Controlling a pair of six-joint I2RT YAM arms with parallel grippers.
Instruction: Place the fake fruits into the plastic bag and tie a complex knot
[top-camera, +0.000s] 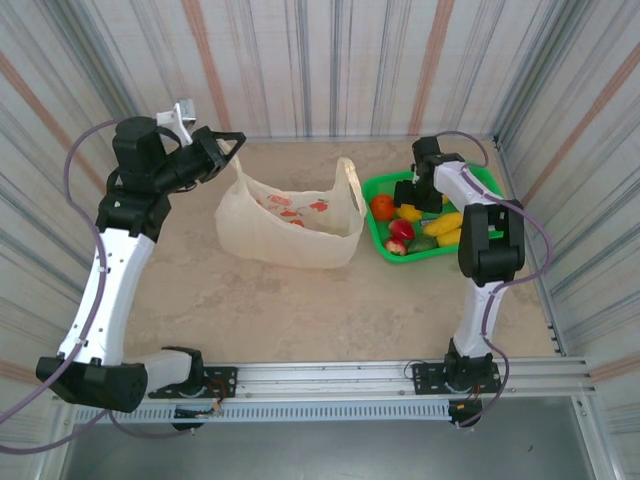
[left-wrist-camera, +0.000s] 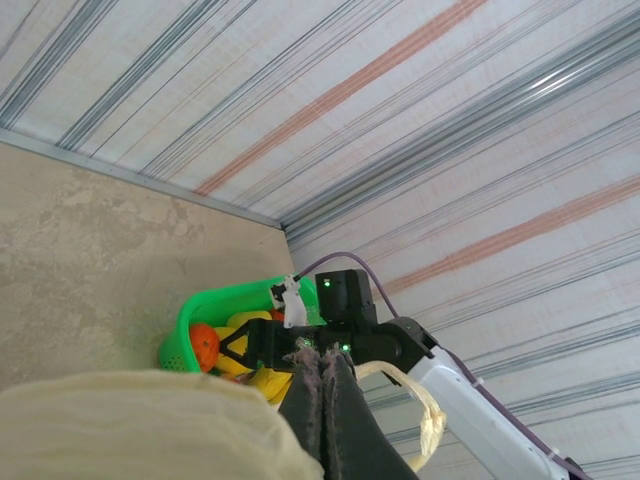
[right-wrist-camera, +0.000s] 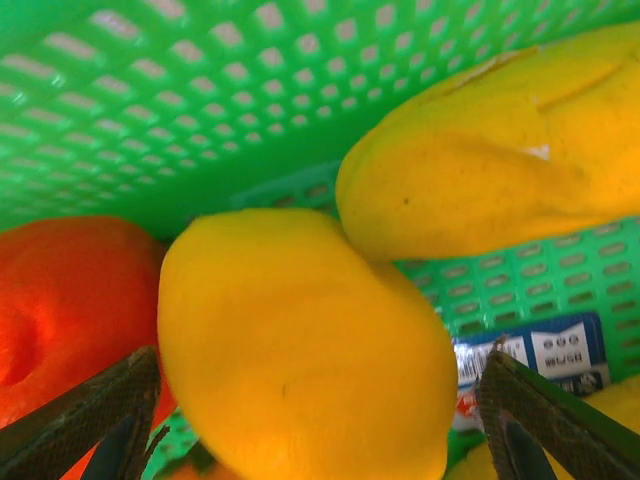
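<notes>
The right gripper (right-wrist-camera: 310, 405) hangs with its jaws spread wide and nothing clamped. Its two fingers (right-wrist-camera: 85, 420) stand on either side of a yellow fruit (right-wrist-camera: 300, 340) directly below. The fruit fills most of the gap. Its long axis seems to slant across the line between the fingers, not along the jaws, so closing would probably catch it across its length.

Touching that fruit, just beyond it from the gripper, lies a second yellow fruit (right-wrist-camera: 480, 150). An orange-red fruit (right-wrist-camera: 60, 300) presses against the left finger's side. All of them rest in the green basket (right-wrist-camera: 200, 100).

Farther out on the robot's left, the plastic bag (top-camera: 285, 235) stands open-mouthed and right beside the basket. The left gripper (top-camera: 225, 150) is closed on the bag's near corner and holds it up. The right arm is the nearer one to the fruits.
</notes>
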